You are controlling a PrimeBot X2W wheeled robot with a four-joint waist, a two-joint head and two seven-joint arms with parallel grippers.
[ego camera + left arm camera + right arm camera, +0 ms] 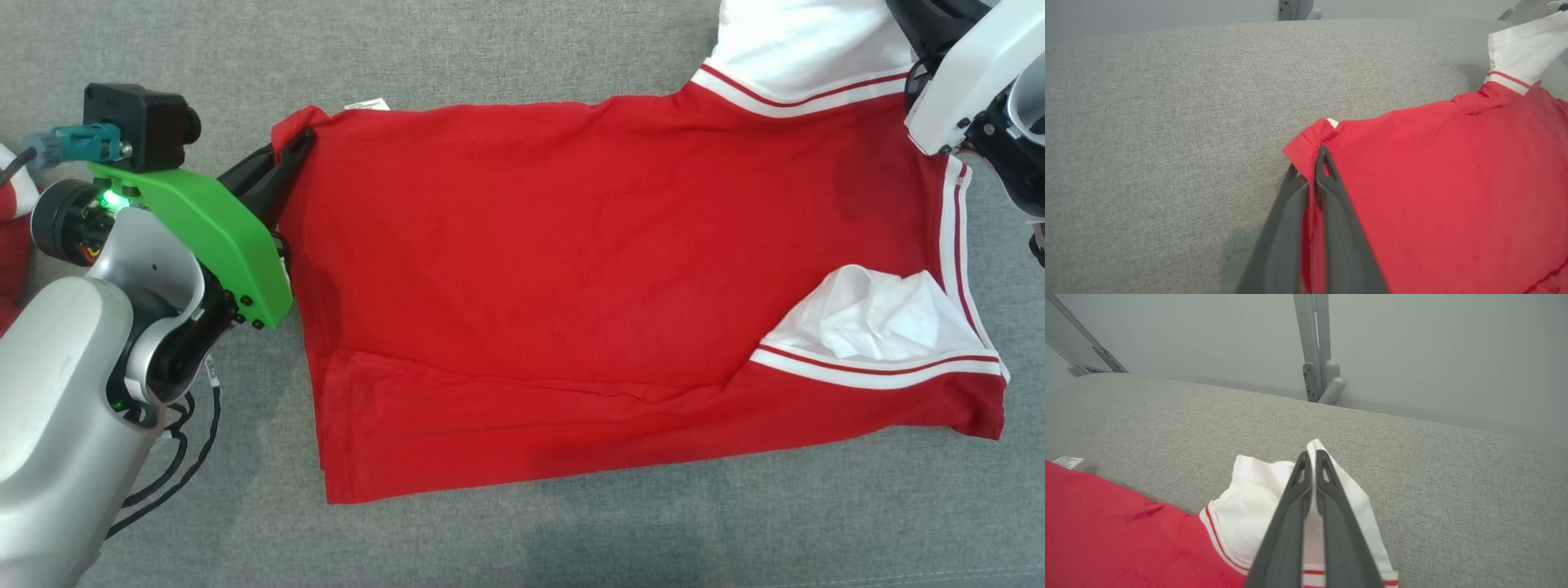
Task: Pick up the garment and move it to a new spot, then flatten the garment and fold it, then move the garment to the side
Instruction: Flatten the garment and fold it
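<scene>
We find the garment [571, 269], a red shirt with white sleeves and red-and-white trim, spread across the grey fabric-covered worktop [522, 523] and held at two points.

Left fingers [286, 163]: closed on the garment. In the left wrist view these fingers [1321, 157] are pressed together on a hemmed corner of the red cloth, with the seam running down between them. A small white label [1333, 122] sticks out from the edge just beyond their tips. The red body spreads away to the right of these fingers in that view. The worktop to their left is bare grey fabric.

Right fingers [1305, 458]: closed on the garment. In the right wrist view they pinch a fold of the white sleeve [1249, 506], and a peak of white cloth rises just past their tips. The striped trim and the red body lie below and to the left of them. The same label [1067, 461] lies far to their left. A grey metal post [1314, 347] stands beyond the worktop's far edge, straight ahead of these fingers.

From the head view, the body of the garment lies between the two grips with only light wrinkles. The second white sleeve [873, 318] is crumpled and folded inward onto the red cloth. We cannot tell whether the held corners are clear of the worktop. The right fingers are out of frame in this view.
</scene>
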